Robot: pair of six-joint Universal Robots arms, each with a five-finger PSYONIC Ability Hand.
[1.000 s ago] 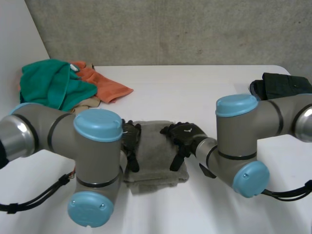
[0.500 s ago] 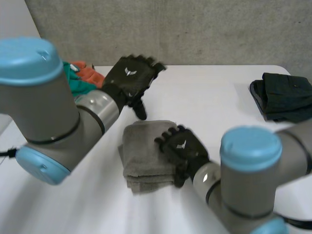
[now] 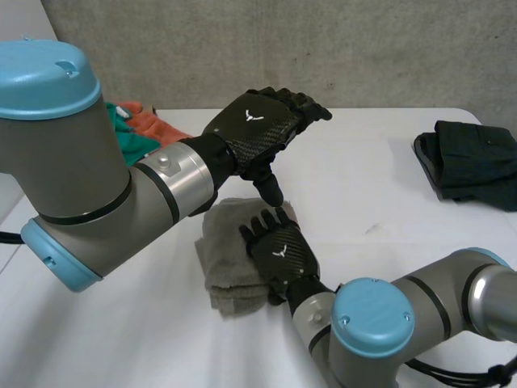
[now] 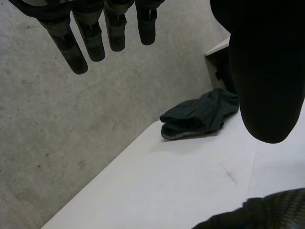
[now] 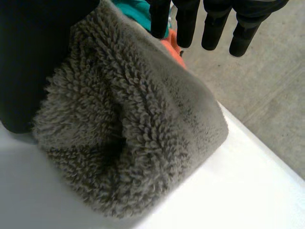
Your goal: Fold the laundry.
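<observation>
A folded grey towel [image 3: 222, 263] lies on the white table [image 3: 363, 194] in front of me. My right hand [image 3: 281, 252] rests flat on its right half, fingers straight and open. In the right wrist view the towel [image 5: 133, 133] bulges under the palm, with the straight fingers [image 5: 212, 26] reaching past its far edge and the thumb [image 5: 38, 57] at its side. My left hand [image 3: 258, 129] hovers above the table behind the towel, open and holding nothing. Its spread fingers [image 4: 90, 38] and thumb [image 4: 267, 71] are apart in the left wrist view.
A dark folded garment [image 3: 472, 158] lies at the table's far right, also seen beyond the left hand's fingers [image 4: 200, 114]. Teal cloth [image 3: 121, 133] and orange cloth [image 3: 153, 121] are heaped at the far left behind my left arm. A concrete wall [image 3: 323, 48] backs the table.
My left hand has lifted off the towel's left side and risen above and behind it. My right hand has shifted a little left on the towel as its arm swung toward the front.
</observation>
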